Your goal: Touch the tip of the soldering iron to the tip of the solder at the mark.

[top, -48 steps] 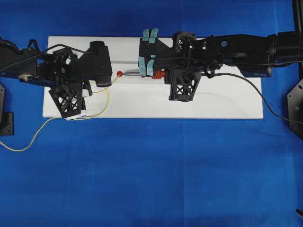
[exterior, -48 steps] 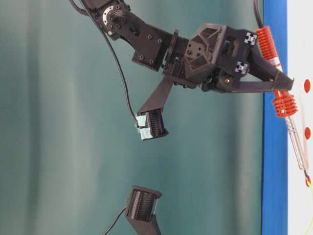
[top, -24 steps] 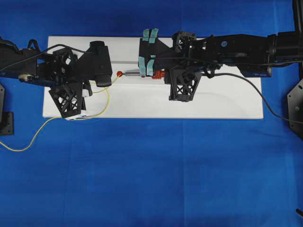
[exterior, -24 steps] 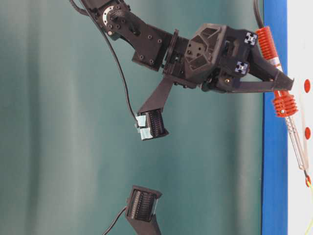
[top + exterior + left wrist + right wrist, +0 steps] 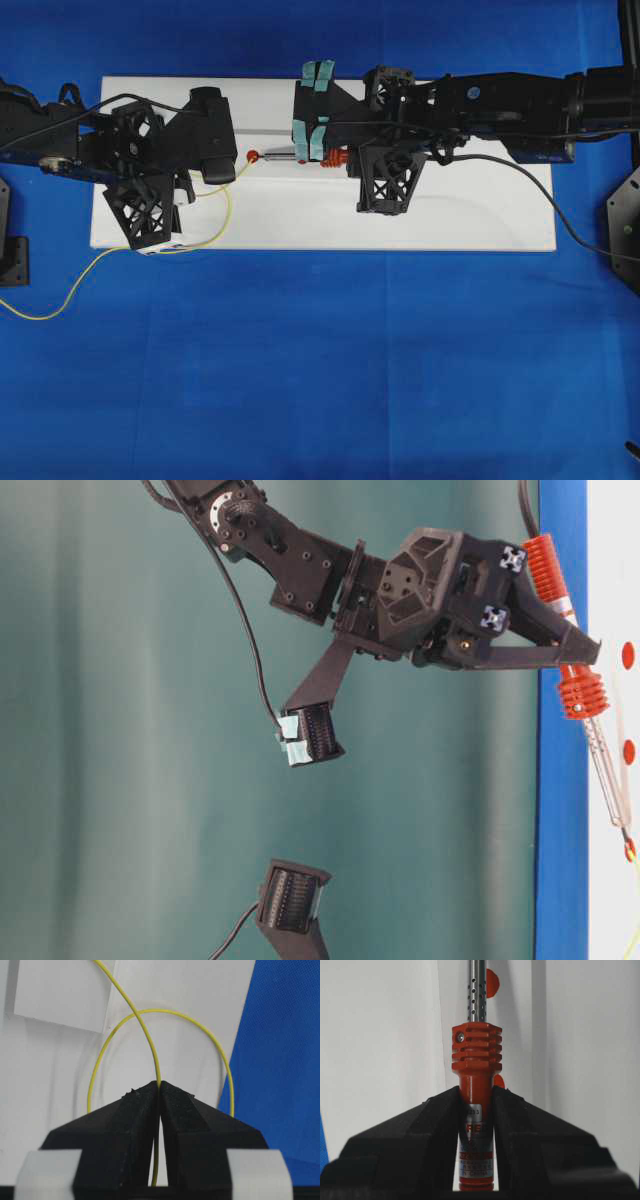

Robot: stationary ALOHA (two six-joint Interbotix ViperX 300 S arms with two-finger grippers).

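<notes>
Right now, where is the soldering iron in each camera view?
Overhead: soldering iron upper centre, between the arms.
Table-level: right edge, running top to bottom.
Left wrist: not in it.
Right wrist: centre, handle clamped between black fingers.
Shared landmark: red dots on the white board.

Both arms reach inward, left end effector [image 5: 159, 1091] and right end effector [image 5: 476, 1097] clamped.

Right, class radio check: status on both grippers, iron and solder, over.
Left gripper shut on solder. Right gripper shut on soldering iron. Iron tip at red mark. Nothing in the way.
</notes>
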